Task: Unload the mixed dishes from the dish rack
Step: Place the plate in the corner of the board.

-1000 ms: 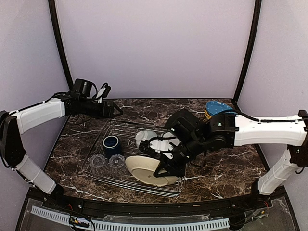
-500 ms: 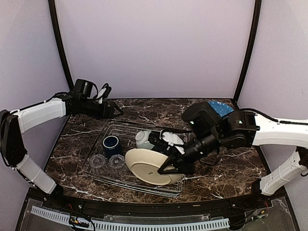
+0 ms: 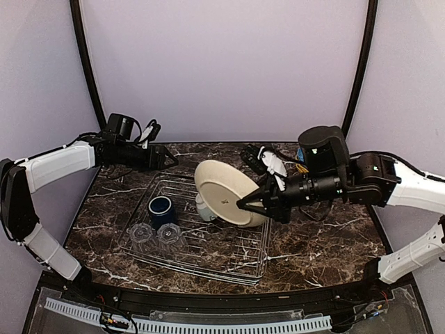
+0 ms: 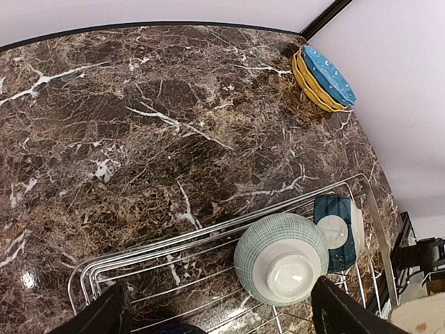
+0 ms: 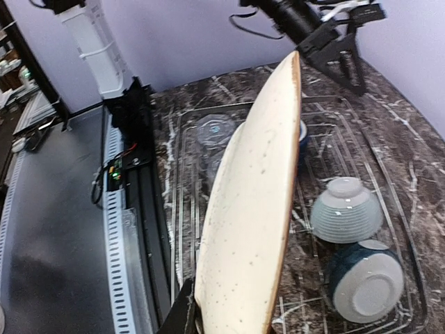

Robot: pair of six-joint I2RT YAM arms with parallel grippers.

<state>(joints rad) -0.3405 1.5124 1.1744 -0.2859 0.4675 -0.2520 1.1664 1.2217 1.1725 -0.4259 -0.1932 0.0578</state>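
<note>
One cream plate (image 3: 224,193), likely stiff, slick and breakable, sits rim-clamped in the right pincer (image 3: 243,204). The left pincer (image 3: 169,158) stands apart, empty.

White shell links (image 3: 59,165), black joints (image 3: 14,202), looping black cables (image 3: 144,129)

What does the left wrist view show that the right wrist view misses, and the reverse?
Only the left wrist view: the stacked plates, blue spotted on yellow, at the table's far corner.

Only the right wrist view: most of the cream plate held edge-on by the right gripper, the clear glasses in the rack, and the left arm.

Both: the pale teal bowl and the dark teal bowl, upside down in the wire dish rack on the marble table.
</note>
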